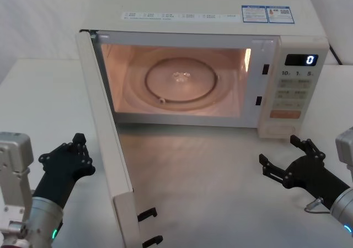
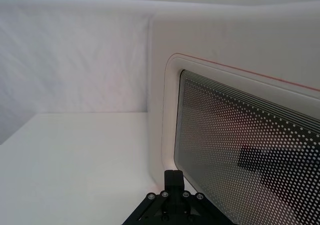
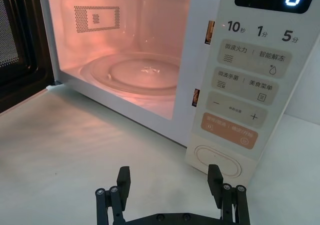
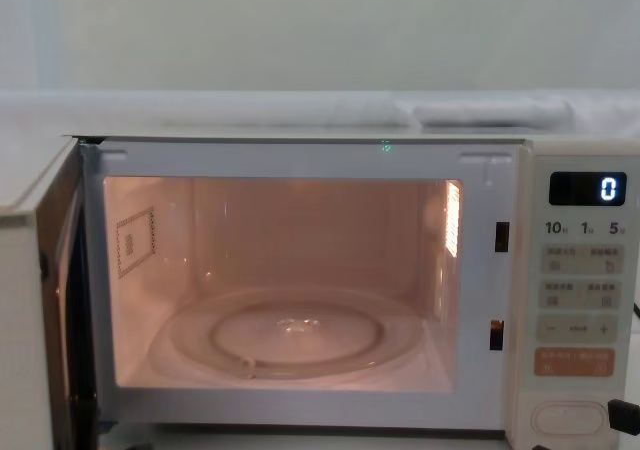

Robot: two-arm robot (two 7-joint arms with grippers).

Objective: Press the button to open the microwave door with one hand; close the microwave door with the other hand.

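The microwave door (image 1: 107, 132) stands wide open, swung out to the left towards me, and the lit cavity with its glass turntable (image 1: 181, 82) is exposed. The left wrist view shows the door's outer face with the dotted window (image 2: 240, 135). My left gripper (image 1: 79, 141) is shut and empty, low on the table just left of the door's outer face (image 2: 173, 177). My right gripper (image 1: 278, 150) is open and empty, hovering in front of the keypad's bottom end. In the right wrist view the cream pill-shaped button (image 3: 218, 160) lies just beyond that gripper (image 3: 169, 177), untouched.
The keypad panel (image 1: 295, 88) shows "0" on its display, with an orange key (image 3: 230, 130) above the button. Two latch hooks (image 1: 148, 214) stick out of the door's free edge near me. White table (image 1: 209, 182) lies bare before the cavity; a white wall stands behind.
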